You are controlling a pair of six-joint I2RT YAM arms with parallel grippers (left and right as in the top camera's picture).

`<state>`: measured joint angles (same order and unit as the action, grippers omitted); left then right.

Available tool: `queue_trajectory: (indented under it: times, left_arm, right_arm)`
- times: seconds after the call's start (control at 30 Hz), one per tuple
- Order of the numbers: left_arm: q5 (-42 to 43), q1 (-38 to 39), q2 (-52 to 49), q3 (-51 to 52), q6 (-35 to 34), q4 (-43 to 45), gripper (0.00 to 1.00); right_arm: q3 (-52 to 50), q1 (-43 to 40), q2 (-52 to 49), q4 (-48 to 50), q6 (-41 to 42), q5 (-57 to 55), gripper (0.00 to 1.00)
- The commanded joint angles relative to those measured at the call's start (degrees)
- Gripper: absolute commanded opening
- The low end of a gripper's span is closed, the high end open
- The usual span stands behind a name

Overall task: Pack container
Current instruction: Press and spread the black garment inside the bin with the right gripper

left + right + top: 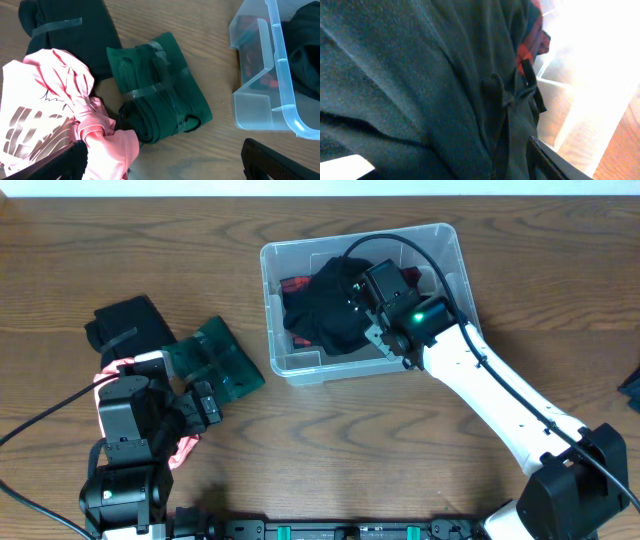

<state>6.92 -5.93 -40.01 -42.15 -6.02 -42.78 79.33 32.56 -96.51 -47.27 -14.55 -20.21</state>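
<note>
The clear container point(300, 363) stands at the table's far middle and holds a black garment point(325, 310) over a red one point(297, 283). My right gripper point(372, 315) is above it. In the right wrist view the black garment point(420, 75) fills the space between the parted fingers point(450, 167), and the red cloth point(532, 42) and the container wall point(580, 60) show behind. My left gripper point(162, 162) is open well above the table, its left finger over a pink garment point(55, 100). A taped green bundle point(155, 90) lies just ahead of it.
A taped black bundle point(65, 30) lies at the far left, also seen from overhead point(125, 325). The green bundle point(215, 360) sits left of the container, whose corner point(260, 107) shows in the left wrist view. A dark item point(632, 390) lies at the right edge.
</note>
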Motion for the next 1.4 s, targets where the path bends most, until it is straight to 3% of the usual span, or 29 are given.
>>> queue_trajectory:
  times: [0.0, 0.1, 0.3, 0.4, 0.5, 0.57, 0.77, 0.97, 1.13, 1.37]
  left_arm:
    - [0.1, 0.2, 0.0, -1.3, -0.3, 0.0, 0.98]
    - [0.1, 0.2, 0.0, -1.3, -0.3, 0.0, 0.98]
    - [0.1, 0.2, 0.0, -1.3, -0.3, 0.0, 0.98]
    - [0.1, 0.2, 0.0, -1.3, -0.3, 0.0, 0.98]
    - [0.1, 0.2, 0.0, -1.3, -0.3, 0.0, 0.98]
    - [0.1, 0.2, 0.0, -1.3, -0.3, 0.0, 0.98]
    - [0.1, 0.2, 0.0, -1.2, -0.3, 0.0, 0.98]
    - [0.1, 0.2, 0.0, -1.2, -0.3, 0.0, 0.98]
    - [0.1, 0.2, 0.0, -1.2, -0.3, 0.0, 0.98]
    - [0.1, 0.2, 0.0, -1.2, -0.3, 0.0, 0.98]
  right_arm:
    - [0.5, -0.5, 3.8, 2.5, 1.3, -2.0, 0.62]
    - [0.5, -0.5, 6.8, 5.2, 1.2, 0.3, 0.72]
    - [0.5, -0.5, 9.1, 11.2, 1.3, 4.3, 0.69]
    - [0.5, -0.5, 8.5, 12.4, 1.3, 10.3, 0.56]
    - [0.5, -0.5, 7.3, 13.2, 1.9, 16.5, 0.32]
    - [0.5, -0.5, 6.1, 13.2, 3.7, 18.4, 0.29]
    - [0.5, -0.5, 0.1, 6.8, 7.3, 20.0, 0.29]
    - [0.5, -0.7, -7.3, -3.0, 7.3, 23.3, 0.38]
    - [0.5, -2.1, -11.5, -0.4, 7.3, 23.0, 0.48]
    - [0.5, -4.3, -12.1, 4.1, 7.4, 21.7, 0.49]
